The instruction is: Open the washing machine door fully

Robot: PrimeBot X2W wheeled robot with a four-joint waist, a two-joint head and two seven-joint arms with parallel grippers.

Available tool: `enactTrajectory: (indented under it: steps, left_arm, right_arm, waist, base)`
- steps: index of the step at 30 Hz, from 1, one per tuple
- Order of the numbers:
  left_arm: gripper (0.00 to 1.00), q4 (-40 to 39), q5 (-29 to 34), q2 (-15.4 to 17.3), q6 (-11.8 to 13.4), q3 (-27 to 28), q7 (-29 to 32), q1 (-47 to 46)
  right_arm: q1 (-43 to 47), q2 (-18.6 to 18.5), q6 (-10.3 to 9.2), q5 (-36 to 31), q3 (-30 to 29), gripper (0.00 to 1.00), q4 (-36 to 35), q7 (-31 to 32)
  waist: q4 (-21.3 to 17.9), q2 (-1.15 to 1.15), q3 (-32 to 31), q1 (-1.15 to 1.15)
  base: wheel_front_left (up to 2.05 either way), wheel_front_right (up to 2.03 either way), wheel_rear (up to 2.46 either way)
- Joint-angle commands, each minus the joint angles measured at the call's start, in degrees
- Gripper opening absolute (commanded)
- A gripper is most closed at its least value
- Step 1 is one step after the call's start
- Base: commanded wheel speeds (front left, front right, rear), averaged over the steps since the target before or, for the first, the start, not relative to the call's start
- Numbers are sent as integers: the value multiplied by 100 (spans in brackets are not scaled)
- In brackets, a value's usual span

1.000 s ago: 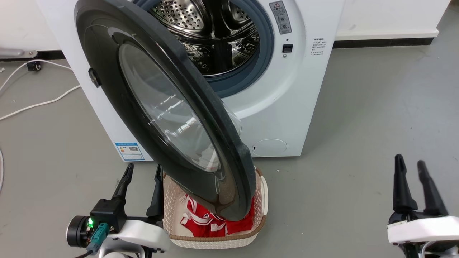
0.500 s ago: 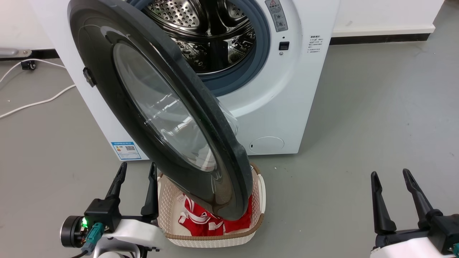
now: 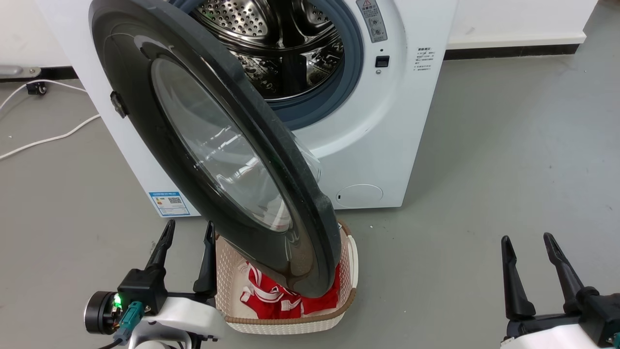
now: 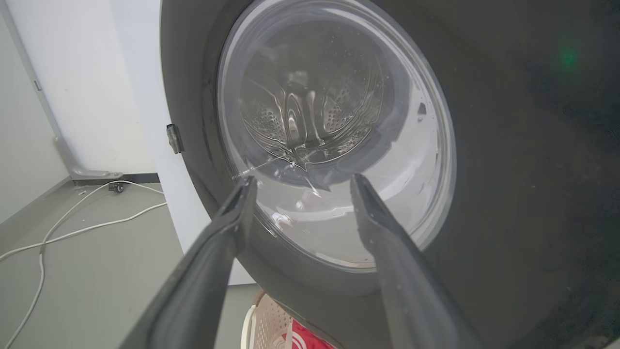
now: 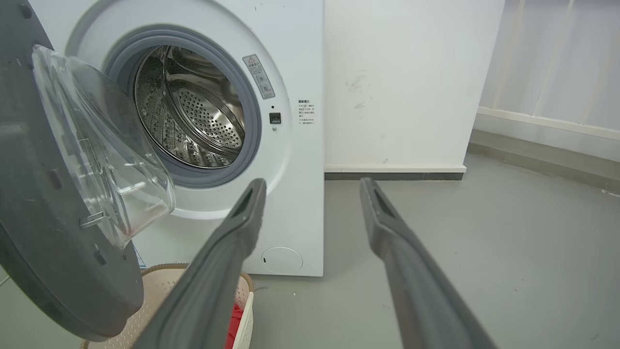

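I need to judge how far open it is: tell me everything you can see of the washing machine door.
The washing machine door is a large round glossy black disc, plastic by its look, with a clear window whose glass bowl bulges from its inner side. A dark tab sits on its left rim. It stands swung well out from the white machine, leaving the steel drum exposed, its lower edge above the basket. The open left gripper points at its outer face without gripping it.

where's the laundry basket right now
In the head view the laundry basket sits on the floor at lower centre, beneath the lower edge of the washing machine door, right of the left gripper, with red cloth inside.
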Motion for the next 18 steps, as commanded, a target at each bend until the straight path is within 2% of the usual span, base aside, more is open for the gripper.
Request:
enactTrajectory:
  steps: [1,6,7,9,18]
  left_arm:
    - [100,6,20,5,-11,-9,-15,-6]
    - [100,-5,21,5,-7,-32,-15,-18]
    - [89,-7,8,5,-7,-28,-15,-19]
    - [0,-15,-7,4,-16,-32,-15,-20]
    - [0,-140,-85,5,-64,-32,-15,-63]
  right_arm:
    - [-42,23,-4,22,0,100,21,-14]
    - [-62,23,-4,19,-7,100,34,-17]
    - [-63,23,-4,23,-8,100,33,-19]
    - [-63,23,-4,21,-6,100,35,-23]
    - [-19,23,-4,64,-17,100,50,-49]
  waist:
    - [2,0,9,0]
    - [2,0,24,0]
    - [0,0,28,0]
    - [-1,0,32,0]
    - [1,0,17,0]
  base:
    - [0,0,0]
    - [0,0,0]
    - [0,0,0]
    - [0,0,0]
    - [0,0,0]
